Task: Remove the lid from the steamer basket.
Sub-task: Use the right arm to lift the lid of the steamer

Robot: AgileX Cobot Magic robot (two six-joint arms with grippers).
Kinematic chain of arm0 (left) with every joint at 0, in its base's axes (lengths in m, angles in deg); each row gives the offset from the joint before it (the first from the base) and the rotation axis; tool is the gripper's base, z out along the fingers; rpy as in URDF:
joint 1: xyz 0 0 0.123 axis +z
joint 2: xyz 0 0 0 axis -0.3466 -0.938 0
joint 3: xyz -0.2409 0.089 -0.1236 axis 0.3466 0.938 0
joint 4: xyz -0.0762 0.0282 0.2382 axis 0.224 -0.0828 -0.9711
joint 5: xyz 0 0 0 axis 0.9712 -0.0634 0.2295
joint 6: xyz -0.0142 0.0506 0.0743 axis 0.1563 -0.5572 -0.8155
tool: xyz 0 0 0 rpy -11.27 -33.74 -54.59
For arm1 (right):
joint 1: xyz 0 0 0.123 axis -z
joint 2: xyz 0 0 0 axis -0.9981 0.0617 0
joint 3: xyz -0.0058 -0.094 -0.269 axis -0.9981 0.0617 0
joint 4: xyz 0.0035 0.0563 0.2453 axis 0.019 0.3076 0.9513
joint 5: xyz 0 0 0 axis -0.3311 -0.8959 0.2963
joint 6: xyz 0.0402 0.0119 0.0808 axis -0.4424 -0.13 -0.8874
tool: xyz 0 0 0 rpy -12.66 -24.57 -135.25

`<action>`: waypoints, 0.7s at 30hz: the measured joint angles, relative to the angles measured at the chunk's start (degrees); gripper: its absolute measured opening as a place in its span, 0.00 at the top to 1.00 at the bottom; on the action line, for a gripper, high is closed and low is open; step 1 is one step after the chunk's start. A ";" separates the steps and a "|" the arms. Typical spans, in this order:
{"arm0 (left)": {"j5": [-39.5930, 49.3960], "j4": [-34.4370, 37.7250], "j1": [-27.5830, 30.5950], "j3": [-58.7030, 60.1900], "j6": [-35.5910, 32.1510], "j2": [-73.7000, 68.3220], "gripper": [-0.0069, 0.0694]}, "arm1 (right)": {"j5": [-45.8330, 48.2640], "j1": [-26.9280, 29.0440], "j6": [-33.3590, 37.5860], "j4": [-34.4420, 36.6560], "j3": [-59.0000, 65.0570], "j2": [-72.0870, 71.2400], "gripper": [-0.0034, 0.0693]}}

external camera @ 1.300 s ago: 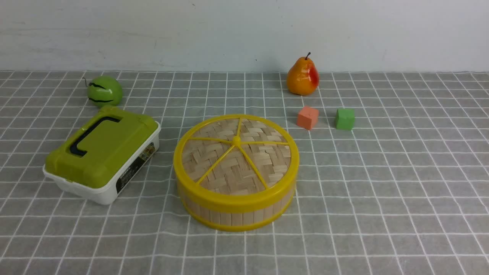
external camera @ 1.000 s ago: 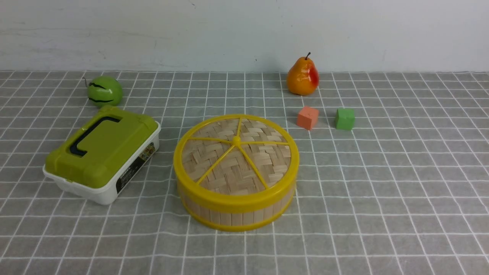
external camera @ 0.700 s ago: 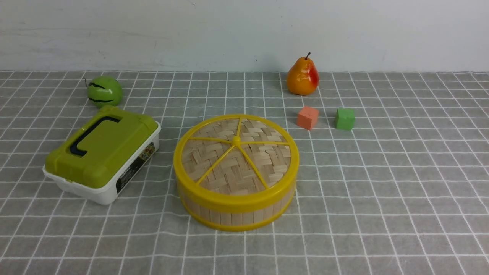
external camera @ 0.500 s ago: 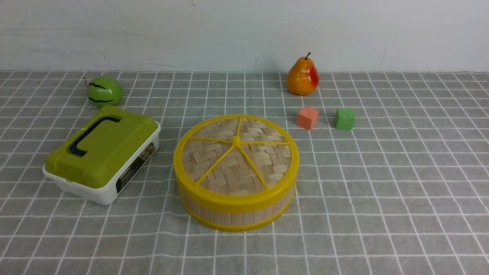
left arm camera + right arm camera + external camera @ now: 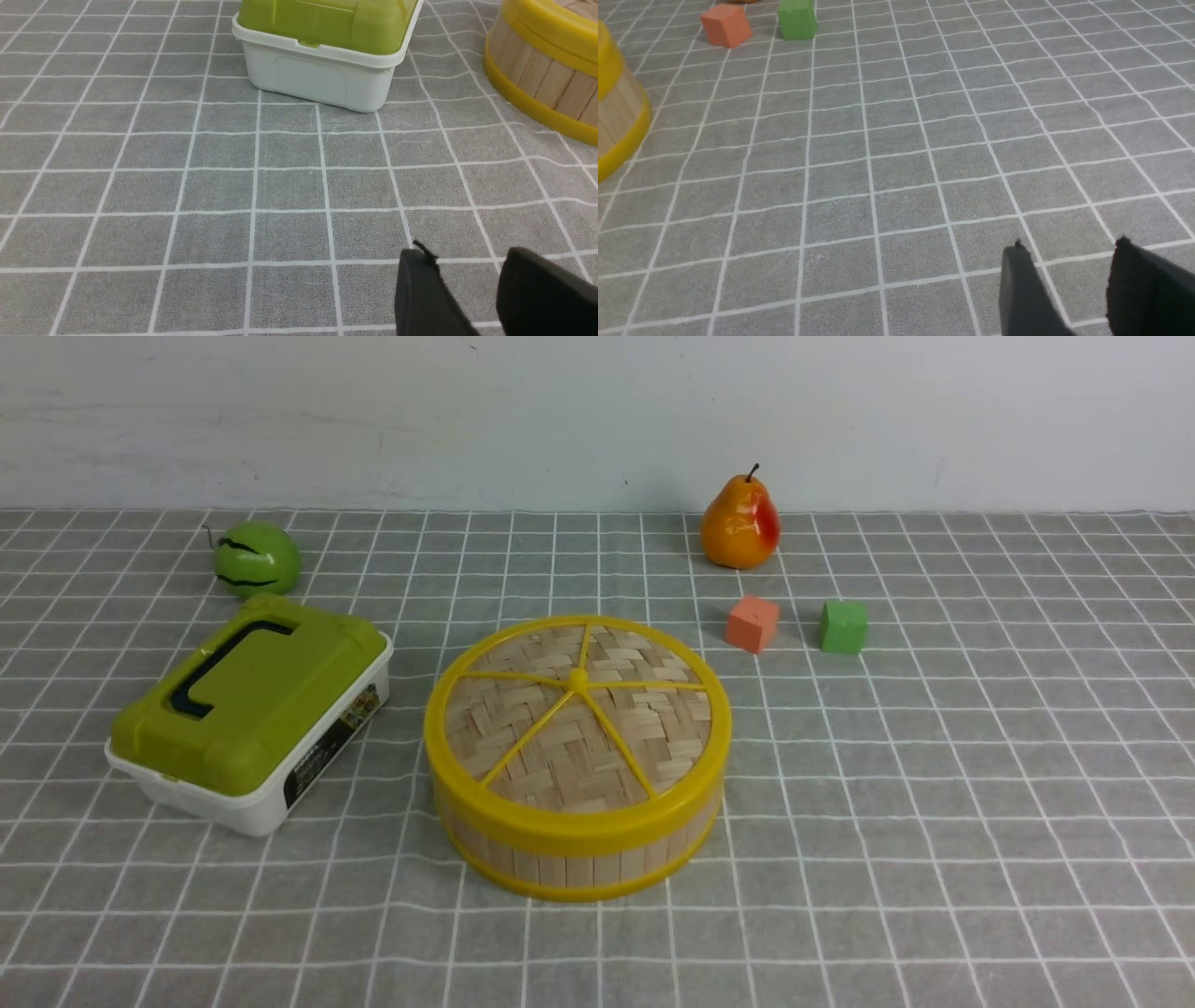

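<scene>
Lid [image 5: 577,728] sits on basket [image 5: 569,861], untouched; reaching comes first. Left gripper [image 5: 465,263] and right gripper [image 5: 1070,254] seem part-open, empty. Next: grip knob [image 5: 579,679].

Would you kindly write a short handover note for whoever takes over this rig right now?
Left gripper: open, empty, over the cloth, with the green-lidded box and the steamer basket ahead of it.
Right gripper: open, empty, over the cloth on the basket's other side.
Job's things: the lid sits flat on the steamer basket, mid-table; neither arm reaches into the front view.
Done: nothing yet.
Left: grasp the lid, probably by its knob or rim, lift it off and set it down.
</scene>
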 joint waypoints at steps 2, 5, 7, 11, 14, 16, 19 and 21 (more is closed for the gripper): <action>0.00 0.00 0.00 0.00 0.00 0.00 0.60 | 0.00 0.00 0.00 0.00 0.00 0.00 0.62; 0.00 0.00 0.00 0.00 0.00 0.00 0.60 | 0.00 0.00 0.00 -0.02 0.00 0.00 0.62; 0.00 0.00 0.00 0.00 0.00 0.00 0.60 | 0.00 0.00 0.00 -0.02 0.00 0.00 0.62; 0.00 0.00 0.00 0.00 0.00 0.00 0.60 | 0.00 0.00 0.00 -0.02 0.00 0.00 0.62; -0.02 0.00 0.00 0.00 0.00 0.00 0.60 | 0.00 0.00 0.00 -0.02 0.00 0.00 0.62; -0.02 0.00 0.00 0.00 0.00 0.00 0.60 | 0.00 0.00 0.00 -0.02 0.00 0.00 0.62; -0.07 0.00 0.00 0.00 0.00 0.00 0.60 | 0.00 0.00 0.00 0.05 0.00 0.00 0.62; -0.07 0.00 0.00 0.00 0.00 0.00 0.60 | 0.00 0.00 0.00 1.06 0.00 0.00 0.62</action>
